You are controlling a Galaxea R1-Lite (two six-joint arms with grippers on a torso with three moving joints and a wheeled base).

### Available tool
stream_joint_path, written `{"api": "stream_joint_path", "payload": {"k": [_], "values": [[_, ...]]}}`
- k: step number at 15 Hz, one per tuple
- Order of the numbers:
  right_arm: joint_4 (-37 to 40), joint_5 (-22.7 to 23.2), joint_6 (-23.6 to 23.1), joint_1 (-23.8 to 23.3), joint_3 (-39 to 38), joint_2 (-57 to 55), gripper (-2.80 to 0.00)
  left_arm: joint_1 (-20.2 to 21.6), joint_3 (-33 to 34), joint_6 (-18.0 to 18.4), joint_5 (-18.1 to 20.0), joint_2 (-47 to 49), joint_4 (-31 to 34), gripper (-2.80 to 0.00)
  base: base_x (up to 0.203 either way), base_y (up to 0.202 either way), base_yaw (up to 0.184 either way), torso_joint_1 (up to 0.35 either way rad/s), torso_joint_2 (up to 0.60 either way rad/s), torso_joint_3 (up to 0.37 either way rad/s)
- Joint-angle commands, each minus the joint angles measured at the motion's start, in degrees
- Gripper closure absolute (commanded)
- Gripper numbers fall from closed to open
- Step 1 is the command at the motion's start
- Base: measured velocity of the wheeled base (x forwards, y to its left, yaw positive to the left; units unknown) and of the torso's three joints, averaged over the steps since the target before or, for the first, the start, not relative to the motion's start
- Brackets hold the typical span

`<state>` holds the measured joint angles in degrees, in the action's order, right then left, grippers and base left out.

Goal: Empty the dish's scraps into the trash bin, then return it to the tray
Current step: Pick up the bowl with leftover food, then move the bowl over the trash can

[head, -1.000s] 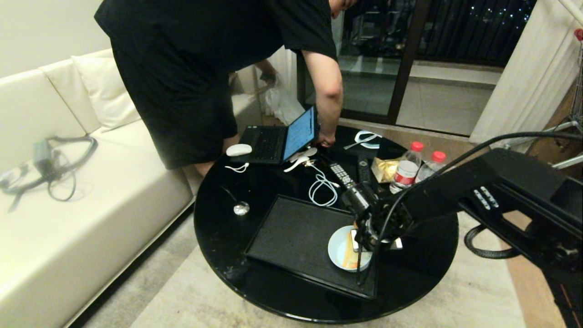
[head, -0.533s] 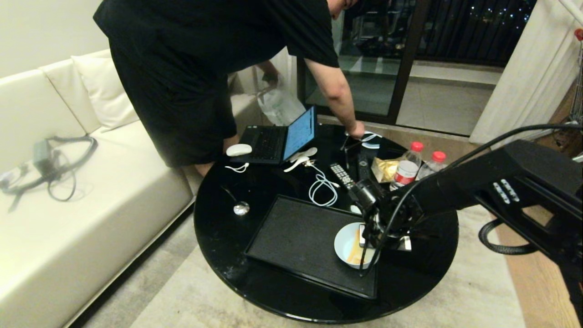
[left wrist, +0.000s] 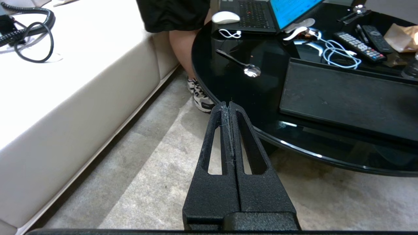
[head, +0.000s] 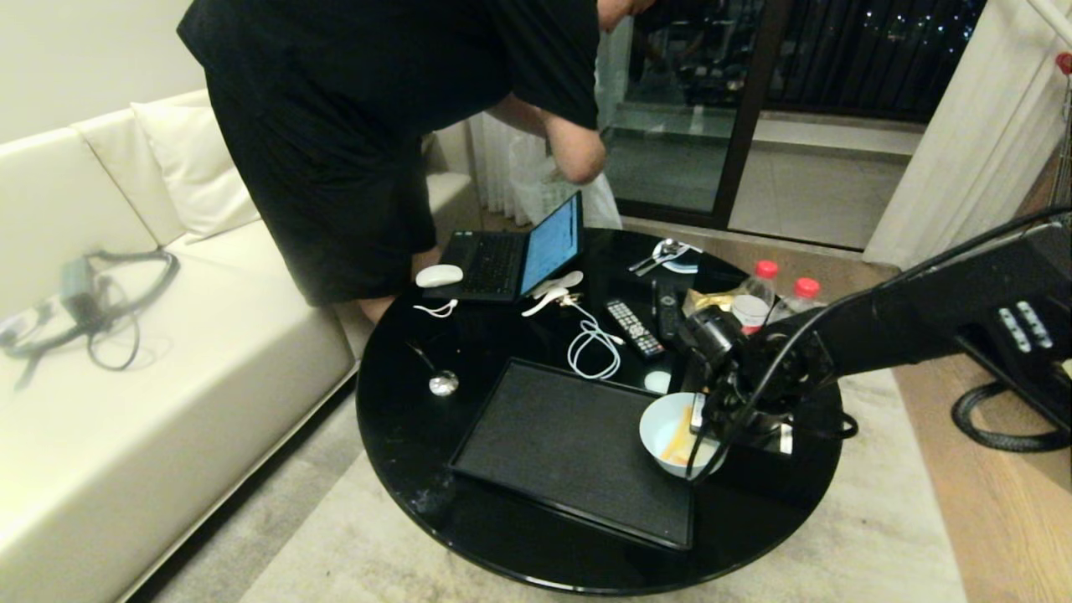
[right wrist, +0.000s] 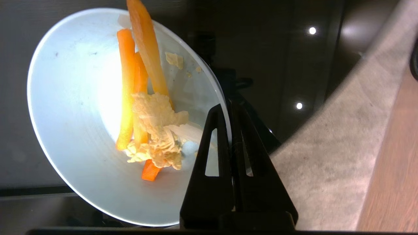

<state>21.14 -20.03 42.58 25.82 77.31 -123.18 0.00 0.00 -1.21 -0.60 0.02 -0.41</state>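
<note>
Dish (head: 677, 434) with scraps (right wrist: 147, 107) — my right claw (right wrist: 230, 106) grips its rim, tilted above the tray (head: 569, 444) corner.

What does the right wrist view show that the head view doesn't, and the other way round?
Right wrist only: the scraps as separate orange sticks and pale bits, and the fingers shut on the dish rim.
Head only: the laptop and a person bending over the table.
Both: the right gripper holding the dish above the table.
</note>
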Motion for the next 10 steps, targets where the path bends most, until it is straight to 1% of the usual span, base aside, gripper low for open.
{"api": "stream_joint_path", "payload": {"k": [1, 5, 7, 10], "values": [[-0.39, 0.36, 0.37, -2.05, -4.55, 5.96, 0.0, 0.0, 0.0, -0.02, -0.02, -0.02, -0.02, 0.0, 0.0, 0.0, 0.0, 0.0, 0.0, 0.0], [-2.35, 1.02, 0.4, -6.88, -13.55, 13.45, 0.0, 0.0, 0.0, -0.02, -0.1, -0.02, -0.02, 0.0, 0.0, 0.0, 0.0, 0.0, 0.0, 0.0], [-5.05, 2.38, 0.22, -10.16, -18.81, 17.65, 0.0, 0.0, 0.0, -0.02, -0.02, -0.02, -0.02, 0.0, 0.0, 0.0, 0.0, 0.0, 0.0, 0.0], [-6.24, 4.99, -0.02, -14.34, -26.07, 23.38, 0.0, 0.0, 0.0, -0.02, -0.02, -0.02, -0.02, 0.0, 0.0, 0.0, 0.0, 0.0, 0.0, 0.0]]}}
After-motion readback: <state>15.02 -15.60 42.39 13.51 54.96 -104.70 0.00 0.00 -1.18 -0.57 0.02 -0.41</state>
